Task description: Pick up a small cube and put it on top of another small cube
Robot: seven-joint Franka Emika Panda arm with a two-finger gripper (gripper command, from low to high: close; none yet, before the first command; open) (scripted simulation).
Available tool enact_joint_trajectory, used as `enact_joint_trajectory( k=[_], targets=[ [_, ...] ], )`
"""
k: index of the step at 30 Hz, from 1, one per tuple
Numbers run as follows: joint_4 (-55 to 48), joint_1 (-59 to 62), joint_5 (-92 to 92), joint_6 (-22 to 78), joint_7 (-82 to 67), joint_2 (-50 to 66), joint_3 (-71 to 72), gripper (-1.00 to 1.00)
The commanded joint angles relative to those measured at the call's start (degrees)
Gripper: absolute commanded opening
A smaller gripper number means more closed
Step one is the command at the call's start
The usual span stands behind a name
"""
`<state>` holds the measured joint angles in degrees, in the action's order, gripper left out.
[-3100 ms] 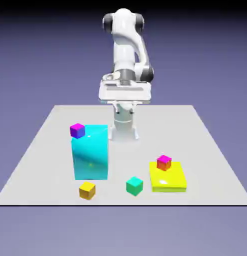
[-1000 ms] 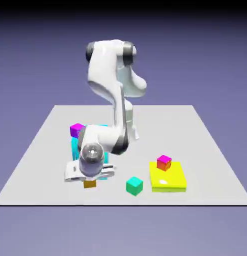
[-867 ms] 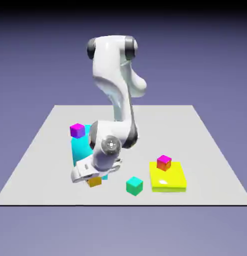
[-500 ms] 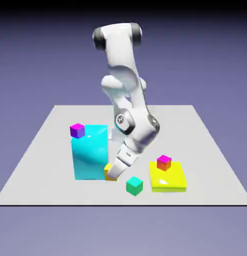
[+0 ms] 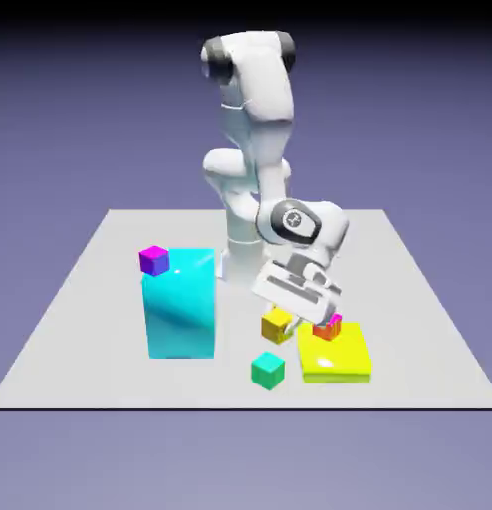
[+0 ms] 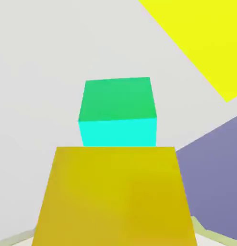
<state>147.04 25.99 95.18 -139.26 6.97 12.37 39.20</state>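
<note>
My gripper (image 5: 281,319) is shut on the small yellow-orange cube (image 5: 277,325) and holds it above the table, between the tall cyan block and the yellow slab. In the hand view this small cube (image 6: 115,197) fills the bottom and hides the finger tips. Beyond it a teal-green cube (image 6: 118,113) lies on the table. In the exterior view the teal-green cube (image 5: 268,370) sits just in front of and below the held cube. A small red and magenta cube (image 5: 330,326) rests on the slab, partly behind the hand.
A flat yellow slab (image 5: 340,357) lies at the exterior view's right, and its corner (image 6: 202,43) shows in the hand view. A tall cyan block (image 5: 180,304) stands at the left with a small purple cube (image 5: 153,260) on its top. The table's front edge (image 5: 240,407) is close by.
The arm has swung from the exterior view's left, past the cyan block, toward the right, carrying the yellow-orange cube off the table. The other cubes have not moved.
</note>
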Motion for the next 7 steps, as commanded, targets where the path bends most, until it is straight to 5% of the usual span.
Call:
enact_joint_trajectory(
  k=[1,4,5,7],
  targets=[
    [-0.8,-0.1,2.2,0.8,1.2,2.1,-0.8,-1.0],
    [-2.6,-0.4,6.7,2.5,3.6,6.5,-2.4,-1.0],
    [-2.6,-0.4,6.7,2.5,3.6,6.5,-2.4,1.0],
    [-1.8,-0.3,4.6,1.7,2.5,4.4,-1.6,1.0]
  ],
)
